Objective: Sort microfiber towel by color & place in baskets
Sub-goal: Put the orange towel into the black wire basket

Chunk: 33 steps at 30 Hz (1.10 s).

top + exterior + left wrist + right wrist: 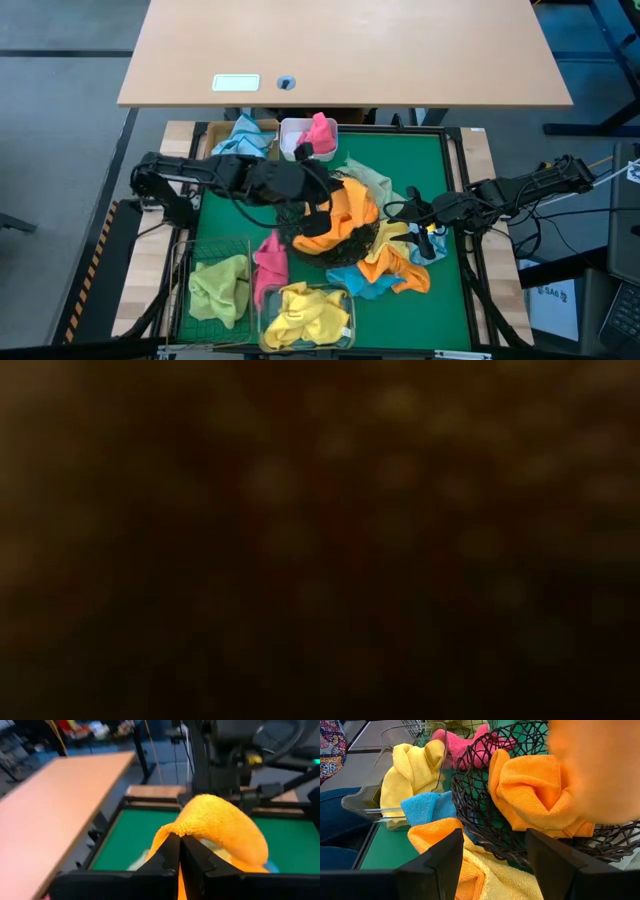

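Observation:
My left gripper (328,200) is shut on an orange towel (220,825), which hangs over the round black wire bowl (345,245). Another orange towel (535,795) lies inside that bowl. My right gripper (492,860) stands open just right of the bowl, above a loose pile of orange, blue and yellow towels (390,270), touching nothing. A pink towel (270,262) lies on the green mat. The low view is dark and shows nothing. My left gripper pinches a bunched fold of the orange towel (172,837) between its two shut fingers. The fingers reach in from the table's left, slanting a little downward. The cloth bulges past the fingertips and hangs over the wire bowl; whether its lower end rests in the bowl I cannot tell.
At the far edge, a white tub (300,130) holds a pink towel and a tan tray (262,127) holds a light blue one. Near the front, the green wire basket (200,250) holds a green towel and the clear box (262,325) a yellow one. A pale green towel (372,180) lies behind the bowl.

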{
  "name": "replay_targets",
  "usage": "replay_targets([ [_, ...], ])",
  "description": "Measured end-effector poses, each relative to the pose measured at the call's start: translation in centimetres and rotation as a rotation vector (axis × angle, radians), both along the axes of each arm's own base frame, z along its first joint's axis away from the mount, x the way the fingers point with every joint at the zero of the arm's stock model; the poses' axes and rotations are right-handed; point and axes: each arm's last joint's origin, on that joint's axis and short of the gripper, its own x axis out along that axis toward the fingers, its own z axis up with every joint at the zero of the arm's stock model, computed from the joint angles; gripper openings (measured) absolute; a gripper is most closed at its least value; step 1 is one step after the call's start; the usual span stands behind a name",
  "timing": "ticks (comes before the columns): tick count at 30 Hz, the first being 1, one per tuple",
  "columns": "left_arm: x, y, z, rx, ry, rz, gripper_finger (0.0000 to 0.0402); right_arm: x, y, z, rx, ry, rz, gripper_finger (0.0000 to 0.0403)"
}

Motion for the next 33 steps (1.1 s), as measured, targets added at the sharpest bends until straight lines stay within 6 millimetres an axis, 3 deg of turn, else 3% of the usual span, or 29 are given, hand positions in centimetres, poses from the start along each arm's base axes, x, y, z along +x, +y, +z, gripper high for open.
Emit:
replay_targets([
  [6,0.9,0.6,-4.0,-0.047,0.126,0.008,0.0000,0.0,0.0,0.0,0.000,0.000,0.000,0.0214],
  [13,1.3,1.9,-11.1,-0.077,0.320,0.096,0.0000,0.0,0.0,0.0,0.000,0.000,0.000,0.0214],
  [19,0.3,3.9,-18.0,-0.111,0.474,0.198,0.0000,0.0,0.0,0.0,0.000,0.000,0.000,0.0214],
  [25,-1.0,5.0,-23.3,-0.228,0.536,0.216,0.0000,0.0,0.0,0.0,0.000,0.000,0.000,0.0214],
  [29,-1.5,5.2,-24.9,-0.266,0.543,0.208,0.0000,0.2,0.2,-0.2,0.027,0.019,0.042,0.0214],
  [33,-1.5,5.1,-25.1,-0.267,0.537,0.207,0.0000,0.9,0.8,-0.8,0.062,0.066,0.110,0.0214],
])
